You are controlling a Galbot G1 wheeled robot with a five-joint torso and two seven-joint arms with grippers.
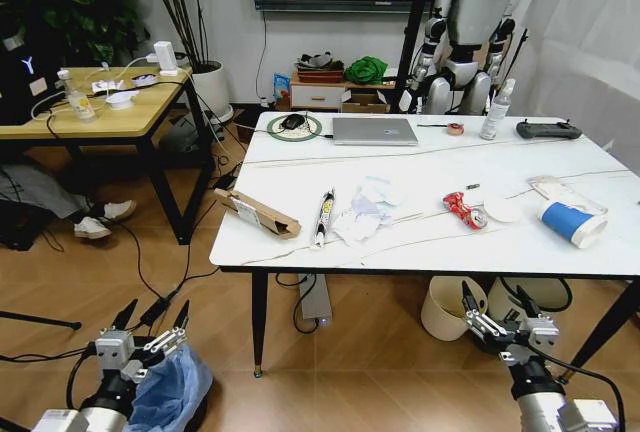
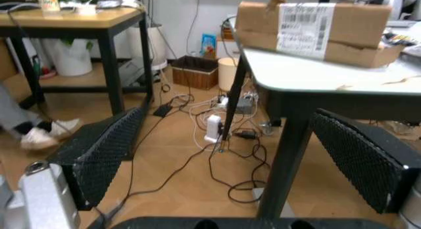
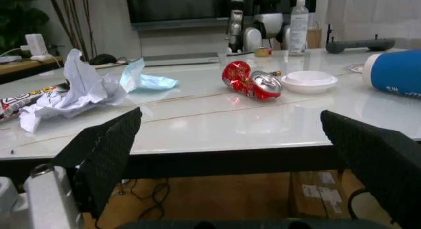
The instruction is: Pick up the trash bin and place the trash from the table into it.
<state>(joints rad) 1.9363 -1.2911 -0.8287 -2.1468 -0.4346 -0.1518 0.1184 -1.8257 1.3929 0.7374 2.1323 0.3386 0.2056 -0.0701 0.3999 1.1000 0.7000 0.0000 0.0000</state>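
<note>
Both grippers hang below the counter [image 1: 300, 167] edge, jaws apart. The left gripper [image 1: 152, 324] hovers over the trash bin [image 1: 175, 392]; the right gripper [image 1: 497, 307] is empty.

Clutter beyond the litter, at the far end

A silver laptop [image 1: 374, 131] lay closed beside a clear spray bottle [image 1: 495, 112], a black controller [image 1: 548, 130] further right, and a humanoid robot [image 1: 470, 27] stood behind.

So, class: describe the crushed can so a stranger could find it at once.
Start at the white marble-look table. On its near right part, between the crumpled tissues and the blue-white paper cup, lies the crushed can. It is the one red, dented metal thing there.
</note>
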